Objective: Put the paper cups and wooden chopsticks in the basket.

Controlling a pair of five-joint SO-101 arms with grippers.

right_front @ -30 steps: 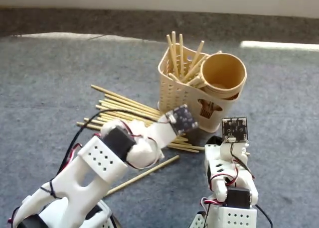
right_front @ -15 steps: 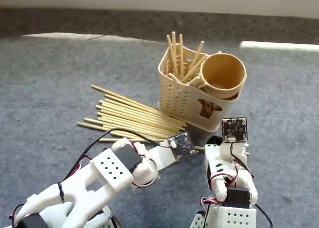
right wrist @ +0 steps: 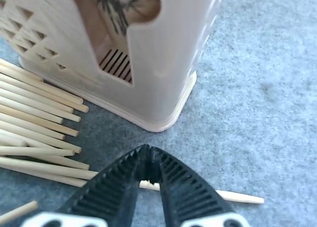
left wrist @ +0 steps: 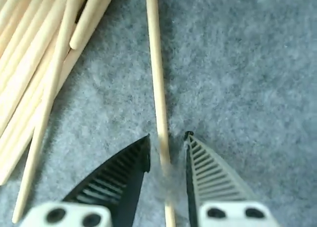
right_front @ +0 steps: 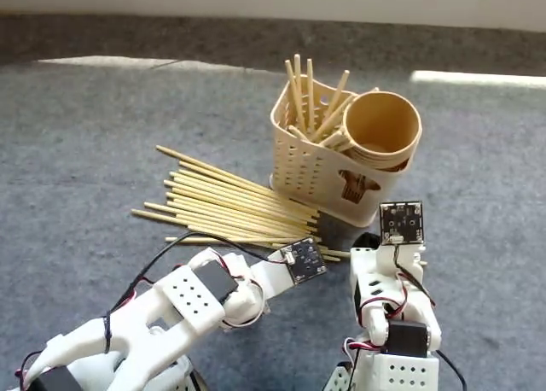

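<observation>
A cream basket (right_front: pixel 328 169) stands upright on the grey carpet, holding a paper cup (right_front: pixel 381 128) and several wooden chopsticks (right_front: pixel 305 96). A pile of chopsticks (right_front: pixel 223 205) lies on the carpet to its left. In the left wrist view, my left gripper (left wrist: pixel 167 146) is open and low over the carpet. Its fingers straddle a single chopstick (left wrist: pixel 156 83) that lies apart from the pile (left wrist: pixel 34 63). My right gripper (right wrist: pixel 147 155) is shut and empty, just in front of the basket (right wrist: pixel 163 63), above one chopstick (right wrist: pixel 240 198).
The basket's near corner is close to the right gripper. The left arm (right_front: pixel 200 299) and right arm (right_front: pixel 388 288) sit side by side at the near edge. Open carpet (right_front: pixel 478 237) stretches to the right of the basket and far left of the pile.
The left arm has drawn back from the pile toward the near edge and come down over the lone chopstick. The right arm has not moved.
</observation>
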